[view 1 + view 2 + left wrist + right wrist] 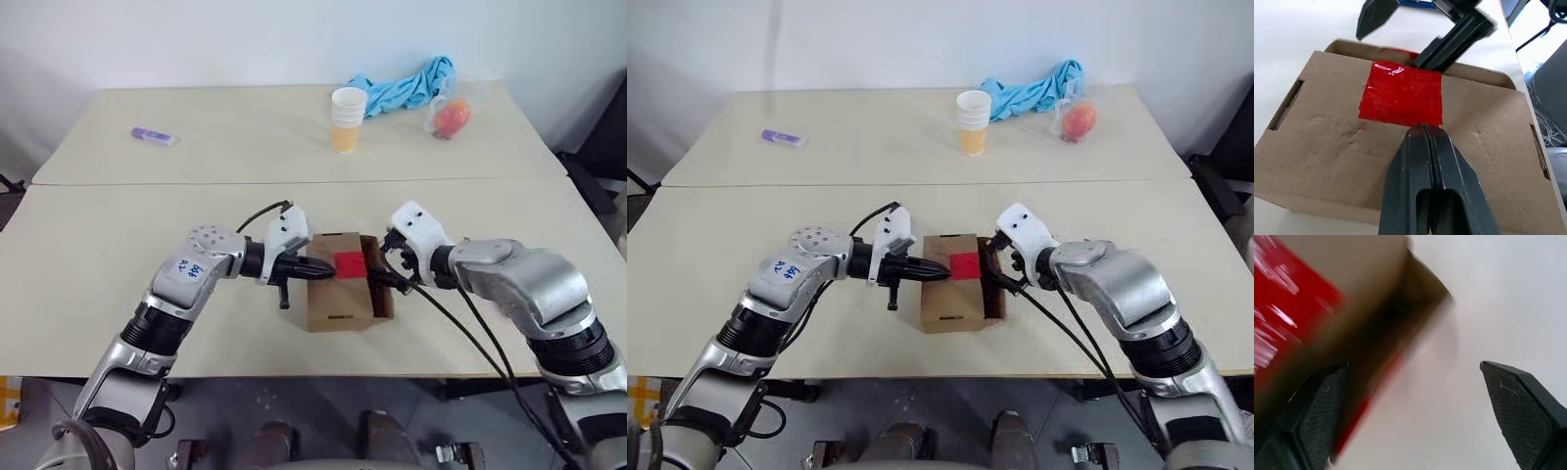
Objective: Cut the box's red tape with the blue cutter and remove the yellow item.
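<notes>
The box (pixel 339 282) is placed near the table's (pixel 88 245) front edge — the red tape (pixel 1401 93) is seen across its top. The left gripper (pixel 1422 128), fully closed, is pressed on the tape's edge; the right gripper (pixel 1415 382) is spread wide beside the box.

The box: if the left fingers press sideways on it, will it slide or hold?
The box looks like thin cardboard, so it's probably light and would slide on the smooth table. Its top flaps may flex under the shut left gripper. The open right gripper at the far side might brace it.
</notes>
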Robot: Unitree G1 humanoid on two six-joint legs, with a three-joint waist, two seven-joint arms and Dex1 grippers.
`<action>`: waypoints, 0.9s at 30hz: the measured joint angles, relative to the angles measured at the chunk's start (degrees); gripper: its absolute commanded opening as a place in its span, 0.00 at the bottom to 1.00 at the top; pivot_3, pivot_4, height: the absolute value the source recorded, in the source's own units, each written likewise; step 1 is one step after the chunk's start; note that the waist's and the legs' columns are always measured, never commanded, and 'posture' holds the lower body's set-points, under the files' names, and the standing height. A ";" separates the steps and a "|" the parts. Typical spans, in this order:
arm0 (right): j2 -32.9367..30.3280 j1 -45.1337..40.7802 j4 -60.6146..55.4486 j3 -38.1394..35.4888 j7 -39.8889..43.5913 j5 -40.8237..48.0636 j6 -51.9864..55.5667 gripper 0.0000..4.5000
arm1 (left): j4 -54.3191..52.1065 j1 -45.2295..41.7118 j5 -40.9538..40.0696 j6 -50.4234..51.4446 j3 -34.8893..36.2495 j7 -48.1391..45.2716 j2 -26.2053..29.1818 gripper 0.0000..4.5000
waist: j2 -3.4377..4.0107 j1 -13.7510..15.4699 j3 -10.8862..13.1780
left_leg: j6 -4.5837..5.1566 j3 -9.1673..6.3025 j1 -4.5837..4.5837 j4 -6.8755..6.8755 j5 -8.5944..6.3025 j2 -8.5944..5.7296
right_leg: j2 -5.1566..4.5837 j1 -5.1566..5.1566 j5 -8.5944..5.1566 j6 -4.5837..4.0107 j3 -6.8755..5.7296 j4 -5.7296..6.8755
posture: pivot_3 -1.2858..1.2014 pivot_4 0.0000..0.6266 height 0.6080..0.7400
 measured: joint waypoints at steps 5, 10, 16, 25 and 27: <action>-2.91 2.40 0.41 1.74 0.33 -4.54 -4.53 0.99 | -0.26 -0.01 0.80 0.01 -0.40 0.26 0.16 0.00 | 0.00 0.09 0.00 | 0.00 0.01 0.01 -0.01 0.00 0.02 | 0.02 -0.01 0.00 0.00 0.00 -0.04 | 0.52 0.24 1.00; -2.87 5.80 0.37 0.69 0.72 -7.15 -8.67 0.99 | -1.18 0.08 1.27 0.23 -0.52 0.58 0.16 0.00 | -0.02 0.25 -0.02 | 0.00 0.01 0.03 -0.01 0.00 0.04 | 0.03 0.01 0.00 0.00 0.00 -0.06 | 0.52 0.24 1.00; -1.05 8.85 -0.08 -4.78 2.11 -5.84 -8.66 0.99 | -1.66 0.16 1.39 0.44 -0.61 0.97 0.10 0.00 | -0.04 0.63 -0.03 | -0.01 0.01 0.03 -0.01 0.00 0.04 | 0.04 0.02 0.00 0.00 0.00 -0.09 | 0.52 0.24 1.00; -8.07 11.29 11.93 -24.00 24.70 13.27 -0.34 0.99 | -2.02 0.76 1.38 0.39 -0.28 0.69 1.01 0.00 | -0.06 0.51 -0.02 | 0.00 0.03 0.08 -0.07 0.00 0.13 | 0.09 0.10 0.00 0.00 -0.03 -0.23 | 0.52 0.24 1.00; -7.10 10.93 15.93 -23.62 25.91 14.04 0.27 0.99 | -1.95 0.74 1.38 0.39 -0.03 0.48 1.08 0.00 | -0.05 0.31 -0.02 | -0.01 0.08 0.09 -0.07 0.00 0.14 | 0.08 0.09 0.00 0.00 0.00 -0.20 | 0.52 0.24 1.00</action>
